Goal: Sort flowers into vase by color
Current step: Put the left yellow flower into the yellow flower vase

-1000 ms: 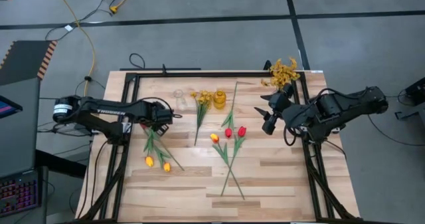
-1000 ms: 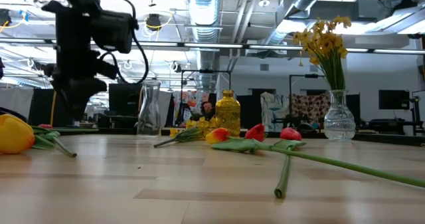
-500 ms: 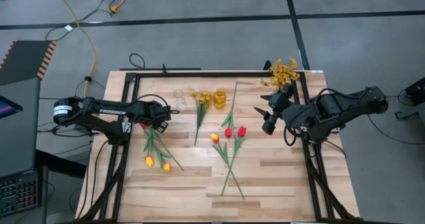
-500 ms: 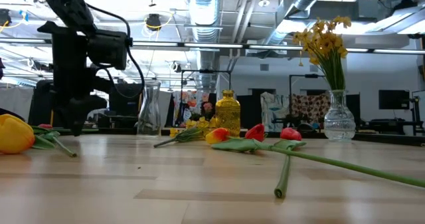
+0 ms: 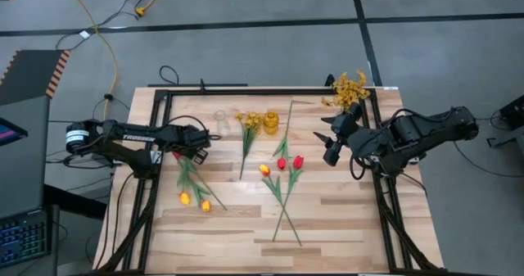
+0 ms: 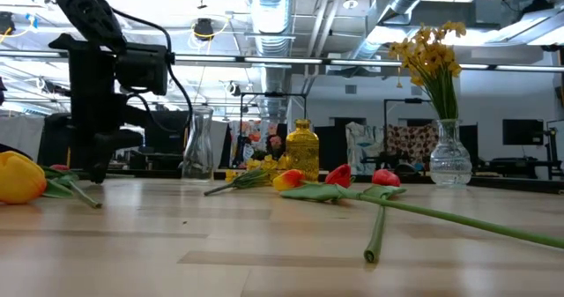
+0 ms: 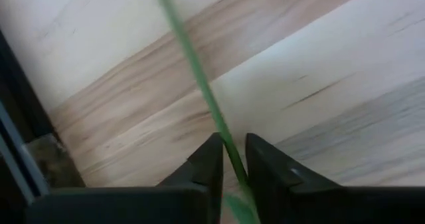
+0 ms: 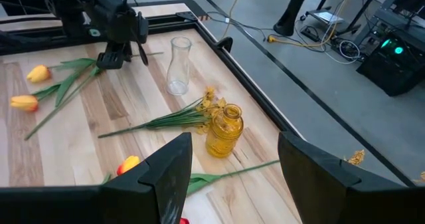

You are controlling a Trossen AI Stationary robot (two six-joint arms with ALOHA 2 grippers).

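Observation:
Two yellow-orange tulips (image 5: 194,201) lie at the table's left, their stems running toward the far edge. My left gripper (image 5: 183,154) stands down on those stems, shut on one green stem (image 7: 199,84). Two red tulips (image 5: 290,162) and an orange one (image 5: 264,169) lie mid-table. A spray of mustard-yellow blossoms (image 5: 250,122) lies beside a yellow glass vase (image 5: 270,123). An empty clear vase (image 5: 219,117) stands left of it. My right gripper (image 5: 326,143) hangs open above the table's right side, holding nothing. My left gripper pinches a tulip's thin green stem (image 7: 228,152) between its two fingertips, partway along it, just past the leaves. The fingers point down from above and lie across the stem. The stem lies flat on the wood.
A clear vase with yellow blossoms (image 5: 350,88) stands at the far right corner. A black metal frame (image 5: 155,120) borders the table. Bare wood lies along the near edge (image 5: 344,227).
My left gripper has come down to the table and moved slightly toward the left edge, ending on the tulip stems. The flowers lie where they were.

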